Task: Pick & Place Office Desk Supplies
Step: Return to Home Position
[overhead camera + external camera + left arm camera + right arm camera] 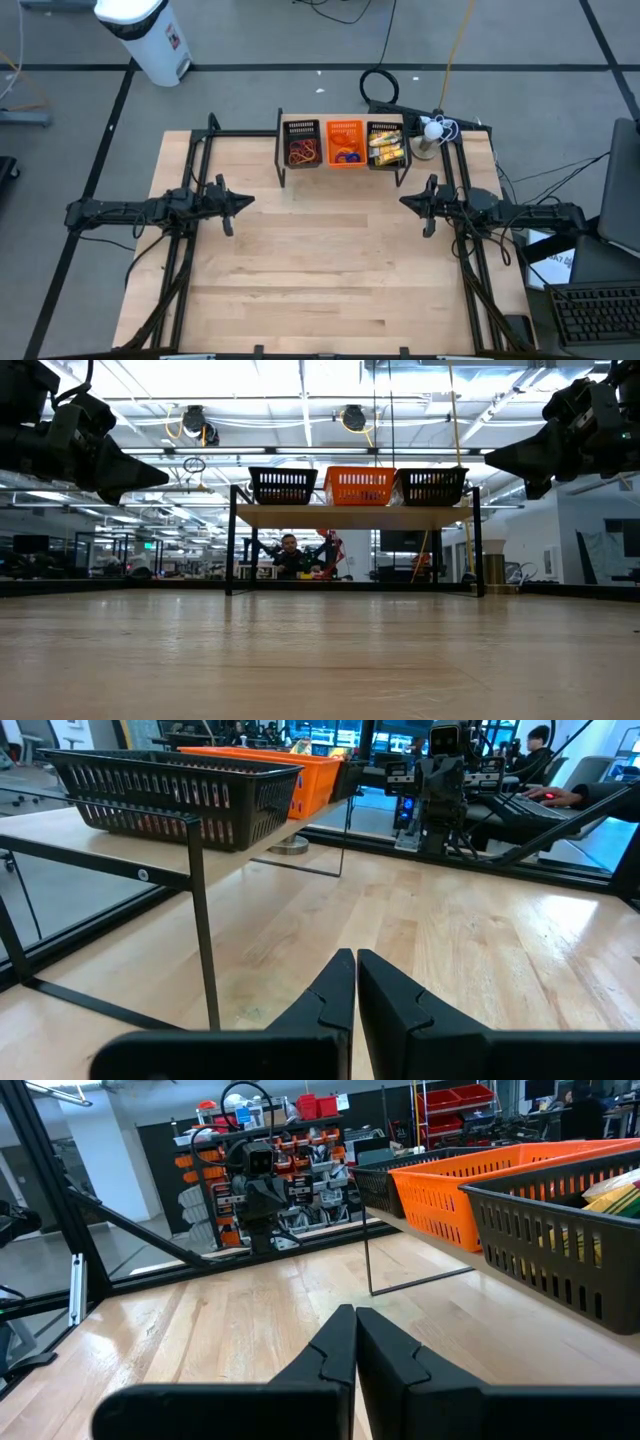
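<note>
Three baskets stand side by side on a raised shelf [290, 165] at the table's far edge. The left black basket [302, 145] holds red and brown rubber bands. The orange basket [345, 145] holds purple and blue rings. The right black basket [386, 146] holds yellow packets [615, 1190]. My left gripper [251, 200] hovers shut above the table's left side, pointing level toward the middle; its fingers meet in the left wrist view [353, 957]. My right gripper [402, 201] mirrors it on the right, shut and with nothing in it [353, 1313].
The shelf stands on thin black legs [203, 920] with open space under it. A white round object on a base [431, 131] sits at the far right corner. Black frame rails [190, 210] run along both table sides. Bare wood [320, 260] lies between the arms. A person [290, 552] sits beyond the table.
</note>
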Robot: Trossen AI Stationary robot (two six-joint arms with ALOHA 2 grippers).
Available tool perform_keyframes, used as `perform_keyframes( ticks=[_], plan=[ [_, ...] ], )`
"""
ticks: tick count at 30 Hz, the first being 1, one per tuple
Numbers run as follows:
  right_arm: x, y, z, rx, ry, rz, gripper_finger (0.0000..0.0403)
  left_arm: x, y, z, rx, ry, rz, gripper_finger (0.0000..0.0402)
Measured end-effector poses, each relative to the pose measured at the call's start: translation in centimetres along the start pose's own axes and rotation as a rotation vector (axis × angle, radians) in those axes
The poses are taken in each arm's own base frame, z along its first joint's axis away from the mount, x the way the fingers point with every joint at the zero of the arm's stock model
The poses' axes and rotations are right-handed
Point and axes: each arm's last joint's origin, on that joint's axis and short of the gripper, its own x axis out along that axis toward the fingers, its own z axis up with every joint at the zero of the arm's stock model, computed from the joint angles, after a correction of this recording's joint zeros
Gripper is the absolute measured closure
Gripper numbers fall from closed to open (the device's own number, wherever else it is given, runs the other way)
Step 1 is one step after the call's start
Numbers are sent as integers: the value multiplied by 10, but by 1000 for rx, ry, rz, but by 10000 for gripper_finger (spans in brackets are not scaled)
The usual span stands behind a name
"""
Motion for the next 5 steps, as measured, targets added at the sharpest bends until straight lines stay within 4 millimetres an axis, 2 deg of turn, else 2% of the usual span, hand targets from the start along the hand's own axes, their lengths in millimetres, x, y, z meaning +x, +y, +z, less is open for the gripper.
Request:
perform_keyframes(
  ticks=[5],
  plan=[
    [0, 0, 0, 0, 0, 0, 403, 0, 0, 0, 0, 0, 0, 382]
  ],
)
